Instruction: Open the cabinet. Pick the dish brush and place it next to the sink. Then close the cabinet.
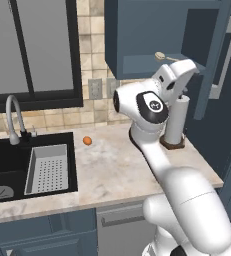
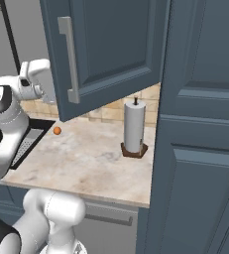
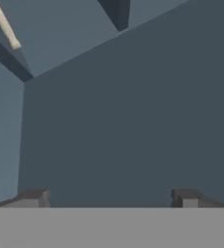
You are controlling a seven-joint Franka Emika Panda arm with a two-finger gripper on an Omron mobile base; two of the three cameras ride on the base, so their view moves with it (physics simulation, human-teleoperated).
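A: Up on the cabinet (image 1: 152, 35) shelf, close to its front edge, lies the dish brush (image 1: 166, 56), pale round head to the left and thin tan handle pointing right. The door is swung open.

B: And the tool (image 3: 111, 197)?

A: Spread wide, holding nothing, facing the blue-grey inside of the cabinet.

B: How will the brush handle?

A: Light and stiff, I'd judge, but slim and likely to roll. Pinch across the stick near the head, gently.
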